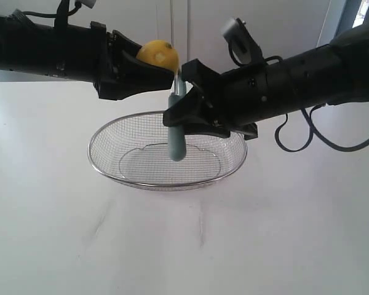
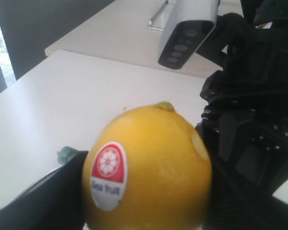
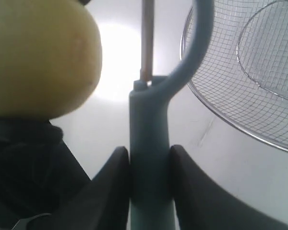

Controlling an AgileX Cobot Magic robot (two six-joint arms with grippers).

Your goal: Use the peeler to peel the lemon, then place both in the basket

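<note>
My left gripper (image 1: 149, 62) is shut on the lemon (image 1: 159, 54), held in the air above the basket's far rim. Up close the yellow lemon (image 2: 151, 167) carries a red and white sticker and a small pale bare patch on its skin. My right gripper (image 1: 183, 104) is shut on the peeler (image 1: 176, 129), whose teal handle hangs down over the basket (image 1: 104, 161) while its blade head reaches up to the lemon's right side. In the right wrist view the peeler (image 3: 149, 158) sits clamped between both fingers, with the lemon (image 3: 38, 57) beside its head and the basket (image 3: 216, 108) behind.
The wire basket rests on a plain white table (image 1: 264, 246). The right arm's cable (image 1: 307, 138) loops down at the right. The right arm's grey wrist camera (image 2: 185, 31) and black body (image 2: 254, 120) crowd close to the lemon.
</note>
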